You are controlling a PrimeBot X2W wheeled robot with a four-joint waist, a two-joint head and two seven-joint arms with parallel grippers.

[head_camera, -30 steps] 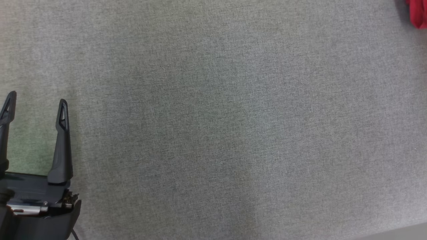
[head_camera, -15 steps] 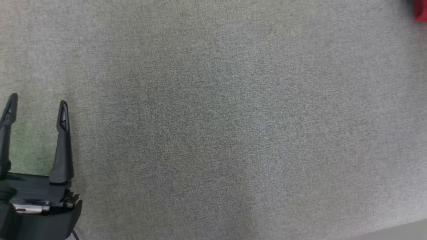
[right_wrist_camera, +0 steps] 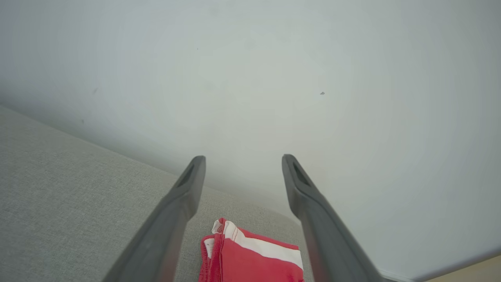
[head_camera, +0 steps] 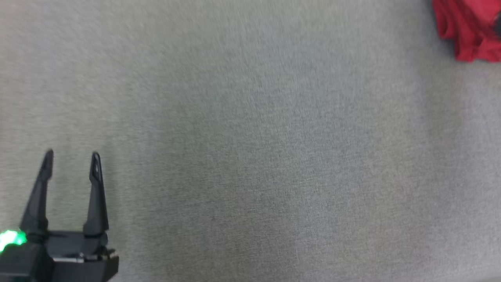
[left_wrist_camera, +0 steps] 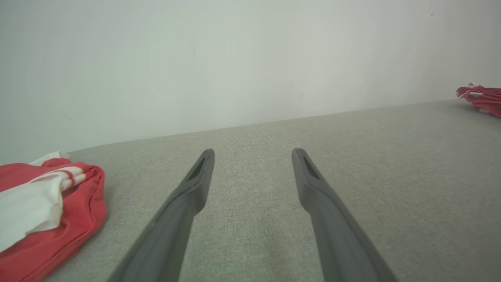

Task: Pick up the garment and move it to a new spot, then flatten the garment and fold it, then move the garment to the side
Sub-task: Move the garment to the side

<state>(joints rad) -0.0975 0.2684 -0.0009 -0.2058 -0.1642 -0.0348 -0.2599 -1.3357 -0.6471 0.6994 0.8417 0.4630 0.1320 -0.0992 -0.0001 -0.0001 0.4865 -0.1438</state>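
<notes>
Head view looks down on a big grey cloth top (head_camera: 250, 156), and the picture is a bit blurry. At eight o'clock sits the left gripper (head_camera: 72, 154). Its two dark fingers are spread apart with nothing between them, and a small green light (head_camera: 11, 238) glows by its base. Up at two o'clock, in the corner, lies the red garment (head_camera: 469, 31), well apart from that gripper. Left wrist view shows the garment (left_wrist_camera: 479, 100) far off at three o'clock and another red and white cloth (left_wrist_camera: 47, 211) at eight o'clock, with a pale wall (left_wrist_camera: 235, 58) behind. Right wrist view shows the right gripper (right_wrist_camera: 242, 157) with its fingers wide apart too, holding nothing. The garment (right_wrist_camera: 254, 258), red with a white stripe, lies on the grey top at six o'clock, seen between the two fingers.
</notes>
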